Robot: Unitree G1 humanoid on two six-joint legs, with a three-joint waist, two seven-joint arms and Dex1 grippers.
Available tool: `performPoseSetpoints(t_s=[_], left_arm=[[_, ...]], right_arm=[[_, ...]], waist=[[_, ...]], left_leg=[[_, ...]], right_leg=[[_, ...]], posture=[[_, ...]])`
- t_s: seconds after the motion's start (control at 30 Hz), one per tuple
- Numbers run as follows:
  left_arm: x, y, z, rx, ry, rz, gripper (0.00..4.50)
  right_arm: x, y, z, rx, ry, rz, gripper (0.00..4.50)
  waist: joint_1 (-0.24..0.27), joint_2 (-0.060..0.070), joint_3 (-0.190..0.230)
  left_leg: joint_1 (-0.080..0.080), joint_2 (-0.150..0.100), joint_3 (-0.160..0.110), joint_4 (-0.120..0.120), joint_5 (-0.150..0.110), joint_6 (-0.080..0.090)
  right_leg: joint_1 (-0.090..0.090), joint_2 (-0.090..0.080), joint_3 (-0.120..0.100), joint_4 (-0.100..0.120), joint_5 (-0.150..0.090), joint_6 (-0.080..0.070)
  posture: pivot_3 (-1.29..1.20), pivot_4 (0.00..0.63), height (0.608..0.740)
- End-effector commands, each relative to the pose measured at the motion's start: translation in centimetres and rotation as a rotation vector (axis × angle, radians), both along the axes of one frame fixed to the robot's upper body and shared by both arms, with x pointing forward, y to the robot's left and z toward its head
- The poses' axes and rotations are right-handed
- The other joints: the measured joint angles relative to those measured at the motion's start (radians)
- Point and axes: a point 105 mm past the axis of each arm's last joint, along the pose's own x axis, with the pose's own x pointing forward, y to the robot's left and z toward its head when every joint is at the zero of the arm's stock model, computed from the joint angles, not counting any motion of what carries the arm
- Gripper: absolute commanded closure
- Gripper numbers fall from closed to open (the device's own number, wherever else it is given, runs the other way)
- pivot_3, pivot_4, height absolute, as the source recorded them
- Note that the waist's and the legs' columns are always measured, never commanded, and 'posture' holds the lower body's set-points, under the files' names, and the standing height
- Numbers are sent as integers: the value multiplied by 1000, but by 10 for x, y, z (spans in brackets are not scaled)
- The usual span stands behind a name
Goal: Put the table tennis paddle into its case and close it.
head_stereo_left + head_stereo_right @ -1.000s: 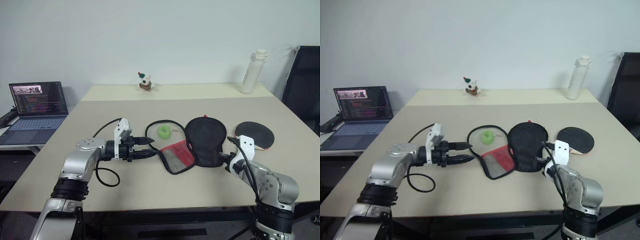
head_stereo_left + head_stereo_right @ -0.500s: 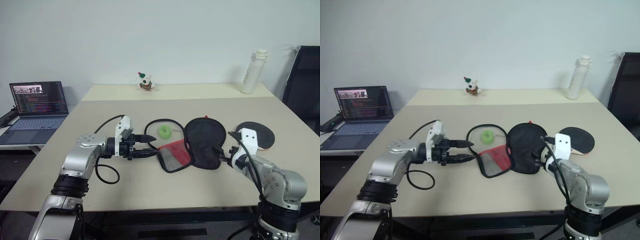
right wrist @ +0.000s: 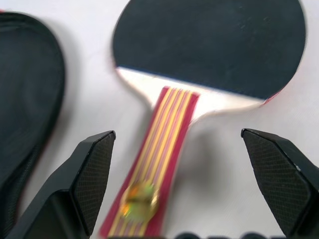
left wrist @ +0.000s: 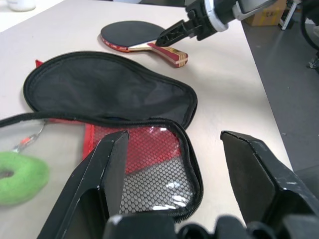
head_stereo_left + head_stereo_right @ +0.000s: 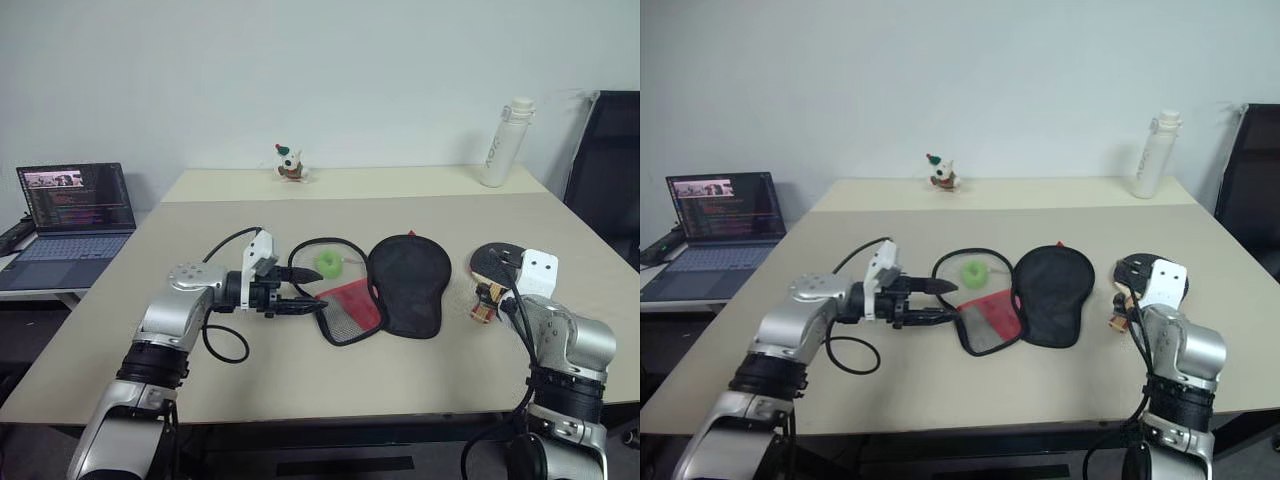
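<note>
The paddle (image 3: pixel 209 50) lies flat on the desk (image 5: pixel 300 385), just beside the case (image 5: pixel 400 285) on the robot's right, its striped handle (image 3: pixel 159 164) pointing back toward the robot. That heading suits a pick-up, since the handle is the narrow part a claw can straddle. The right claw (image 3: pixel 189 189) hangs directly over the handle with its jaws spread wide, one finger (image 3: pixel 92 179) on either side, not touching the wood; it is lined up to drop and close on it, by the look of things.

The case lies unzipped, folded open like a book: the black half flat toward the paddle, the red mesh half (image 5: pixel 350 305) on the far side from it. A green foam ring (image 5: pixel 327 263) rests on the desk inside the loop of zipper edge, behind the mesh half. Laid open like this, the case gives the paddle a broad surface to land on.

The left claw (image 4: pixel 172 169) points level at the mesh half's edge, jaws apart and gripping nothing, probably placed to pin or lift that flap once the paddle arrives.

Away from the case, a laptop (image 5: pixel 75 205) stands beyond the desk's left edge, and a white bottle (image 5: pixel 505 142) and a small figurine (image 5: pixel 290 163) stand along the desk's far edge.
</note>
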Motion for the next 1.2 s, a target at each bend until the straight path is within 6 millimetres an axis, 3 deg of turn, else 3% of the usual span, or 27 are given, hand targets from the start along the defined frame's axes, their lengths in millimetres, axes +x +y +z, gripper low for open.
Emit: performPoseSetpoints(t_s=[0.03,0.3,0.53,0.63,0.9,1.1,1.2], left_arm=[[0,0,9,-5,-44,-4,1303],[1,2,9,-6,-50,12,1303],[1,2,8,-6,-53,20,1303],[1,2,8,-5,-55,24,1303],[1,2,6,-2,-56,27,1303],[1,2,6,-2,-58,30,1303],[1,4,7,-9,-55,39,1303]], right_arm=[[12,-2,8,-19,-36,6,51],[31,8,-8,-23,24,60,51],[40,-2,-18,-49,56,48,51],[40,-5,-21,-56,66,43,640],[39,-13,-20,-64,60,18,3308],[42,-18,0,-93,-19,4,3395],[40,-8,31,-109,-115,52,3395]], waist=[[-1,0,0],[-8,0,0],[-14,-2,-1],[-13,-3,-2],[-13,-4,-2],[-13,-4,-2],[-12,-1,-1]], left_leg=[[0,0,0,0,0,0],[0,0,0,0,0,0],[2,0,1,2,1,1],[2,0,1,3,1,2],[2,0,1,3,1,2],[1,0,1,3,1,2],[0,-1,1,3,1,2]], right_leg=[[0,0,0,0,0,0],[0,0,0,0,0,0],[2,0,2,0,1,1],[2,0,2,0,3,2],[2,0,2,0,3,2],[2,0,2,0,3,2],[1,0,2,0,3,3]], posture=[[0,150,740],[0,150,740],[0,150,740],[0,150,740],[0,150,740],[0,150,740],[0,150,740]])
